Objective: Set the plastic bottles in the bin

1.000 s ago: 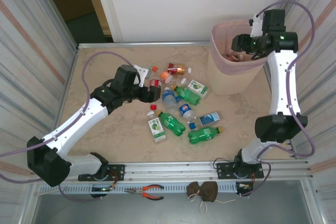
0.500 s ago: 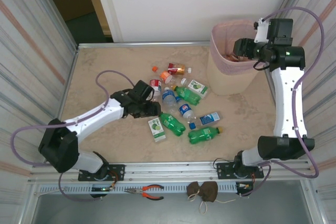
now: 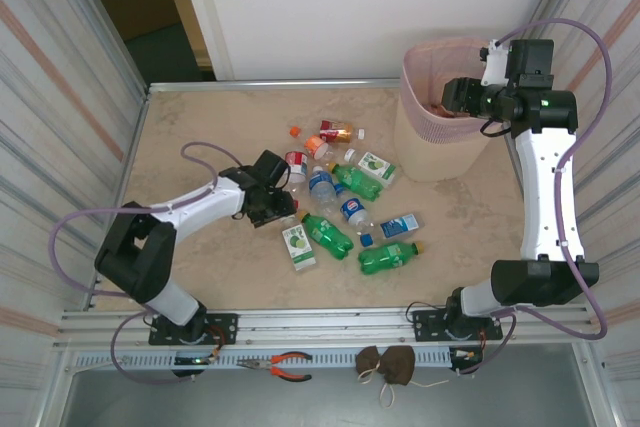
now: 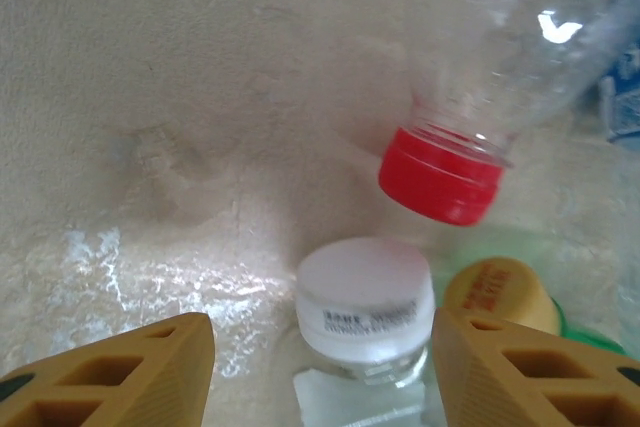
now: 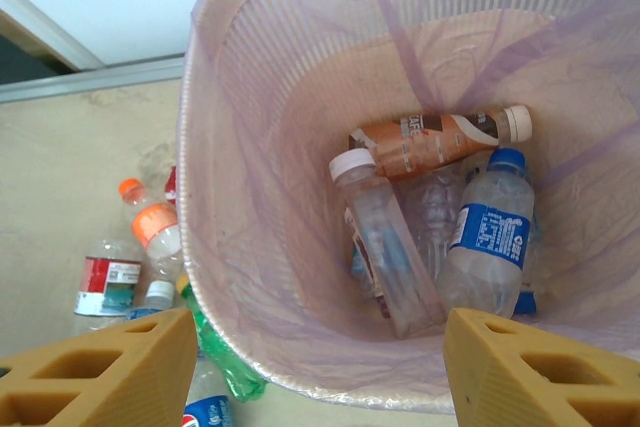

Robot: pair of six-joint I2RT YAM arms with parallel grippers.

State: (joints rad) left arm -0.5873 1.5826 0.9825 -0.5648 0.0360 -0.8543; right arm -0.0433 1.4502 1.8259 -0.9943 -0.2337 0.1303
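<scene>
The left arm lies low, its forearm stretched just above the tabletop (image 3: pixel 200 137) toward the heap of plastic bottles (image 3: pixel 327 234). The left claw (image 4: pixel 320 332) stands partly spread, its tan fingers (image 4: pixel 130 372) straddling a white-capped bottle (image 4: pixel 365 297). Bare tabletop shows between that cap and the finger on the picture's left, so nothing is gripped. Just ahead of the claw lies a clear red-capped bottle (image 4: pixel 440 172), its cap pointing back toward the fingers and close to the white cap. Beside the other finger sits a yellow cap (image 4: pixel 498 292) with green plastic behind it. Small dark print runs round the white cap and reddish letters cross the yellow one, both too blurred to read.

The right arm rises tall from its base, bent at the top, its wrist aimed downward. The right claw (image 5: pixel 318 322) is spread wide and empty above the mouth of the bin (image 5: pixel 250 207). Beneath it, on the bin's floor, lie a brown bottle (image 5: pixel 440 137) with a white cap, a clear bottle (image 5: pixel 385 257) with a white cap, and a blue-capped bottle (image 5: pixel 485 237) whose blue label carries white lettering I cannot make out. Left of the claw, outside the bin wall, an orange-capped bottle (image 5: pixel 150 222) and a red-labelled bottle (image 5: pixel 110 282) lie on the tabletop.
</scene>
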